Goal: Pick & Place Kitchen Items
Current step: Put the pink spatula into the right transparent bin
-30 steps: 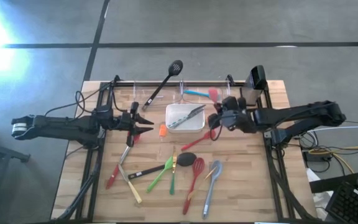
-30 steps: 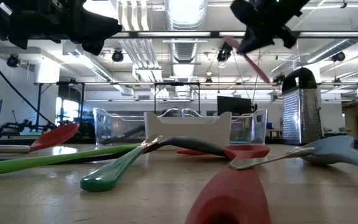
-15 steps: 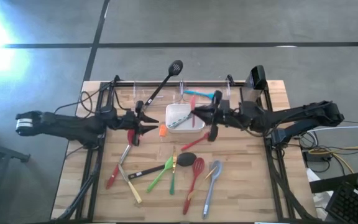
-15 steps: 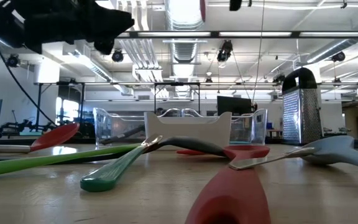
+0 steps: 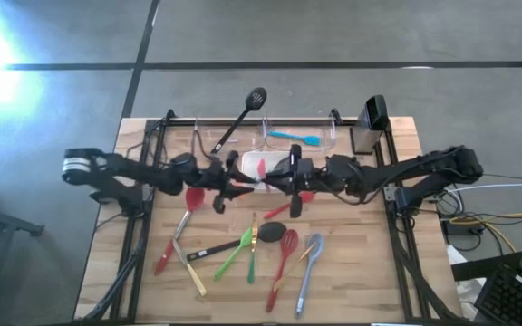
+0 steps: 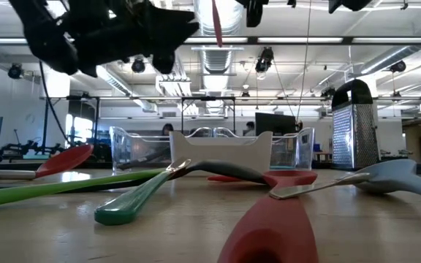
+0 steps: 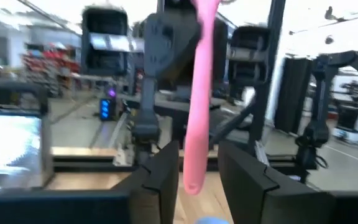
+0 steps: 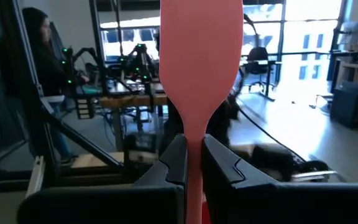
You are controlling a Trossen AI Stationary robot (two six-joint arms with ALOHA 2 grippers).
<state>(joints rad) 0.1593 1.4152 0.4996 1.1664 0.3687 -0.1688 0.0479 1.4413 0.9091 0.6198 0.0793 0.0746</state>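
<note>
The left arm reaches from the left side toward the middle of the table, and its gripper [image 5: 227,178] hangs above the wood with the two fingers [image 7: 160,174] spread apart and holding nothing. Just beside it, facing it over the white dish [image 5: 254,159], is the right gripper [image 5: 284,177], which comes in from the right. Its fingers [image 8: 176,160] are pressed on the thin neck of a pink spatula [image 8: 200,46], so the spatula is lifted in the air between the two grippers, and its free end hangs between the left fingers without touching them, as far as I can tell. On the table in front of the arms lie the other utensils: a green spoon [image 5: 236,253], a red slotted spoon [image 5: 281,255], a grey spatula [image 5: 305,272]. At the back, a blue spatula [image 5: 295,138] lies in a clear bin [image 5: 328,131], and a black slotted spoon [image 5: 240,118] sticks out over the table's far edge. A metal grater [image 6: 352,126] stands at the far right corner.
</note>
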